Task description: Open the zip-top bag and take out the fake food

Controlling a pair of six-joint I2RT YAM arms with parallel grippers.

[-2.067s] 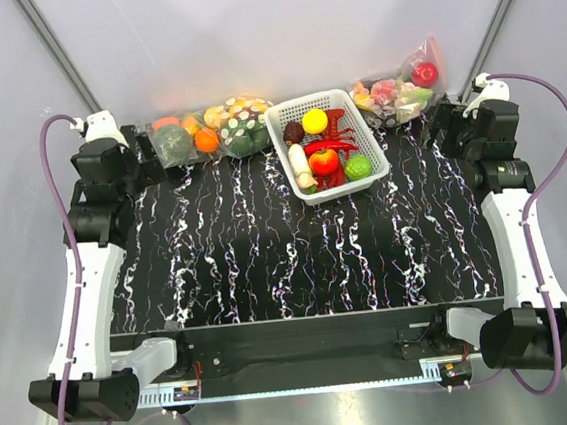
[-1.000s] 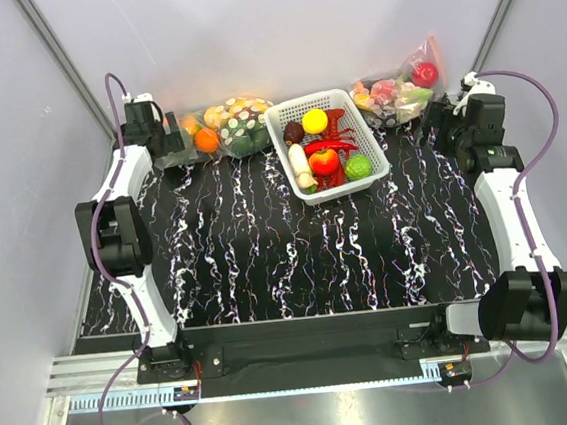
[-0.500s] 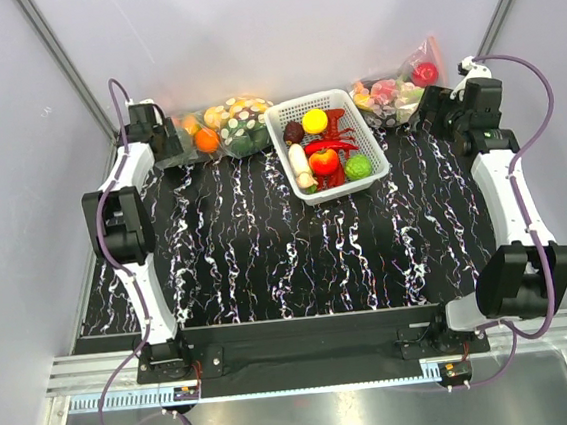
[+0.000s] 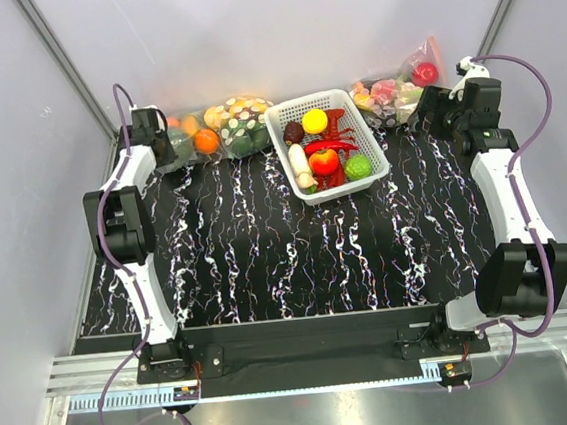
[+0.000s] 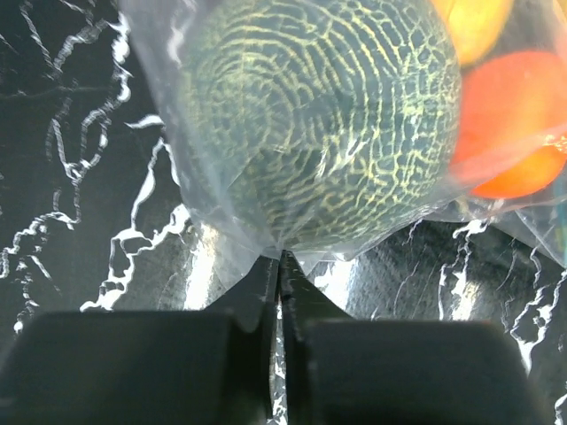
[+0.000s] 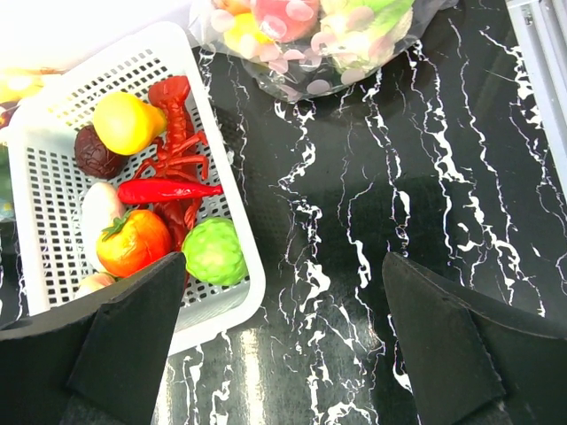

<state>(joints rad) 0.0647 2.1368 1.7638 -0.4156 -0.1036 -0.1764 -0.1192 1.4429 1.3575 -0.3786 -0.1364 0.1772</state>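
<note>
Two arms are reaching to the far edge of the black marbled table (image 4: 298, 261). At the far left corner, the left gripper (image 5: 280, 258) is pinching a fold of clear film on the zip-top bag (image 4: 184, 139), its jaws pressed together. That bag is lying along the far edge just beside the corner and is holding the fake food (image 5: 319, 124): a dark green netted ball is pressing against the film just beyond the jaws, and orange fruits (image 5: 518, 115) are crowding its right side. To the right, a bag of yellow-and-white spotted pieces (image 4: 239, 116) is lying just beside it. At mid far edge a white mesh basket (image 4: 285, 154) is carrying a red lobster (image 6: 177, 133) and a lime-green ball (image 6: 214, 252), among other items. Towards the far right corner a bag with a red apple (image 4: 397, 91) is lying. Near it the right gripper (image 6: 283, 257) is hovering, jaws spread wide and gripping nothing.
</note>
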